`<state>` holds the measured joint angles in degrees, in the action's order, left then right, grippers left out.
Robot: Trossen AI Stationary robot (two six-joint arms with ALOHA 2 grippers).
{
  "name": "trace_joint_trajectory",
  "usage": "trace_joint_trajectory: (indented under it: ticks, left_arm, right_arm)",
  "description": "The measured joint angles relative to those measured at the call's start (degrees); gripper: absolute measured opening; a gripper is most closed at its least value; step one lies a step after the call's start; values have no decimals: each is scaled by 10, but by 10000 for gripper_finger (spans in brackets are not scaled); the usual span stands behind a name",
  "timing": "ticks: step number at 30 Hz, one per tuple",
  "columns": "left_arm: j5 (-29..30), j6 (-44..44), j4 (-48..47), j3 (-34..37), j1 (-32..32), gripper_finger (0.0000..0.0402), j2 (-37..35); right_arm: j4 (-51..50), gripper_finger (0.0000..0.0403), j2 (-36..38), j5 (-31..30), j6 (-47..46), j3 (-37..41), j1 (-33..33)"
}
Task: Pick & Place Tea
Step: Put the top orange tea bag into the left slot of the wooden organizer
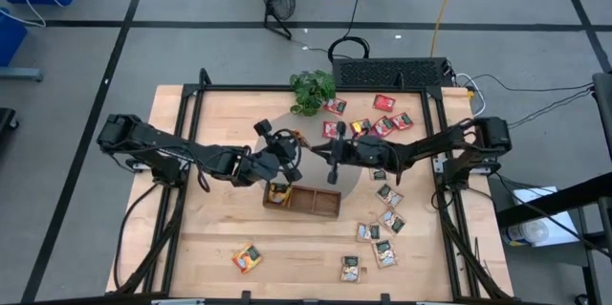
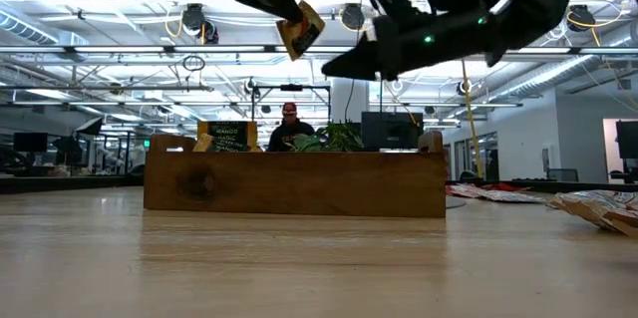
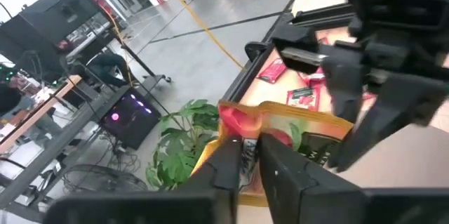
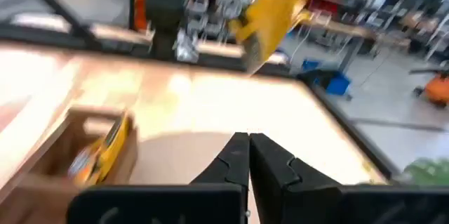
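Left gripper (image 1: 279, 173) pinched an orange-yellow tea packet (image 2: 300, 29) up behind the wooden tray's (image 1: 320, 200) middle; right gripper (image 1: 334, 159) hovered clenched, empty, just right.

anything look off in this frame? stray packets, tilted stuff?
Nothing damaged. The left tool holds an orange-yellow tea packet tilted, up behind the wooden tray. One orange-yellow packet lies alone near the table's front-left, far from the other loose ones. The right tool is shut on nothing.
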<state>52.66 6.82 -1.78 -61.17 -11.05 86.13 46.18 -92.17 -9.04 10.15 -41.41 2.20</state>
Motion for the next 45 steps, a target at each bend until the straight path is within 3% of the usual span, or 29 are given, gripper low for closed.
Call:
trace_joint_trajectory:
  ticks: [5,11,16,20,24,27,33,40,45]
  left_arm:
    - [1,-5,2,0,0,91,0]
    - [-1,15,1,0,0,10,0]
    - [-1,9,-52,0,2,3,0]
    - [-52,-43,-98,0,15,13,0]
    - [-91,-76,-106,0,26,17,0]
    - [-92,-83,-106,0,34,13,0]
    - [-92,-87,-105,0,50,7,0]
    - [-93,-101,-107,0,61,35,0]
    - [-92,-102,-111,0,61,37,0]
  right_arm:
    - [-63,0,58,-5,-1,0,-26]
    - [-88,0,79,-32,-2,1,-37]
    - [-169,7,81,-30,10,1,-26]
    - [-268,50,81,-20,28,1,0]
    - [-322,117,80,52,28,-6,39]
    - [-361,167,59,103,21,-29,70]
    - [-388,227,-31,128,42,-96,88]
    - [-497,229,-153,135,87,-221,85]
    - [-538,229,-200,137,105,-266,85]
